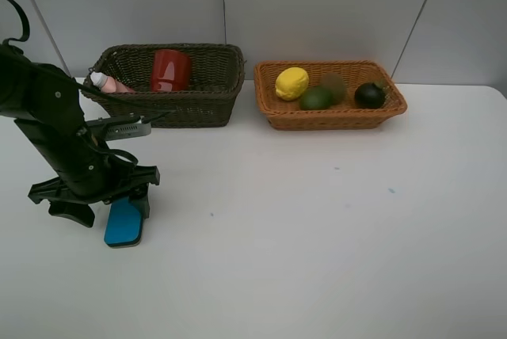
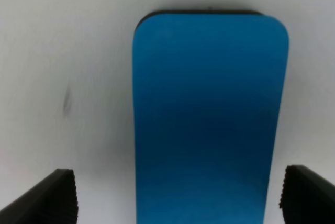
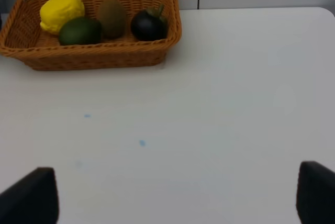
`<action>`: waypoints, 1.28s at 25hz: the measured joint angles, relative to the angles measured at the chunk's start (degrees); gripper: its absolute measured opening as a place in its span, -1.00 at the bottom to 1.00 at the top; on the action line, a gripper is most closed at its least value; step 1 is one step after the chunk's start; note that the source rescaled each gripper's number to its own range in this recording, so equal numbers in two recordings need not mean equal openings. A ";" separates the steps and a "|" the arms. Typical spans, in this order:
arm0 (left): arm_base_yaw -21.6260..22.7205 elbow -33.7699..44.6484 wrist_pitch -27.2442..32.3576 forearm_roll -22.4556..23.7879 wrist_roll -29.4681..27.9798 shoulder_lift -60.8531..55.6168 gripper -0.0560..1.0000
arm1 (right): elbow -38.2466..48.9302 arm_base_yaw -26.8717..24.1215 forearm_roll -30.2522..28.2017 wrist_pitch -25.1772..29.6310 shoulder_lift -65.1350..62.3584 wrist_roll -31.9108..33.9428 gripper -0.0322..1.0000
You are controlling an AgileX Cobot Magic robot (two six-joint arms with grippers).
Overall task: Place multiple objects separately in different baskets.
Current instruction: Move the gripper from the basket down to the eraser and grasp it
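Blue eraser (image 1: 123, 222): lying flat on the white table (image 1: 317, 228), at about 8 o'clock in the high view, nearest the camera; in the left wrist view it (image 2: 209, 119) is filling the space between the fingertips.
Left gripper (image 1: 127, 200): hanging directly over the eraser's far end, fingers (image 2: 52, 195) standing wide on either side of it, not closing on it.
Right gripper (image 3: 178, 195): showing only in its own wrist view, fingers (image 3: 31, 198) spread wide over bare table, gripping nothing.
Dark basket (image 1: 198, 97): sitting at 11 o'clock, against the back wall, carrying the red cup (image 1: 169, 70) and the pink bottle (image 1: 111, 83), its white cap pointing toward the left rim.
Tan basket (image 1: 333, 116): sitting at 1 o'clock, just beside the dark one, carrying the yellow lemon (image 1: 291, 83), green lime (image 1: 316, 98), brown kiwi (image 1: 334, 85) and dark mangosteen (image 1: 369, 95).
Marker: not showing clearly in any view.
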 joint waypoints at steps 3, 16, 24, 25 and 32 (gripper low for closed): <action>0.00 0.00 0.16 0.00 0.00 0.00 1.00 | 0.00 0.00 0.00 0.00 0.00 0.00 1.00; 0.00 -0.05 1.17 -0.32 0.00 0.81 1.00 | 0.00 0.00 0.00 0.00 0.00 0.00 1.00; 0.00 -0.26 1.56 -0.49 0.25 2.05 1.00 | 0.00 0.00 0.00 0.00 0.00 0.00 1.00; 0.00 -0.26 1.52 -0.61 0.25 2.05 1.00 | 0.00 0.00 0.00 0.00 0.00 0.00 1.00; 0.00 -0.32 1.52 -0.63 0.31 2.05 0.95 | 0.00 0.00 0.00 0.00 0.00 0.00 1.00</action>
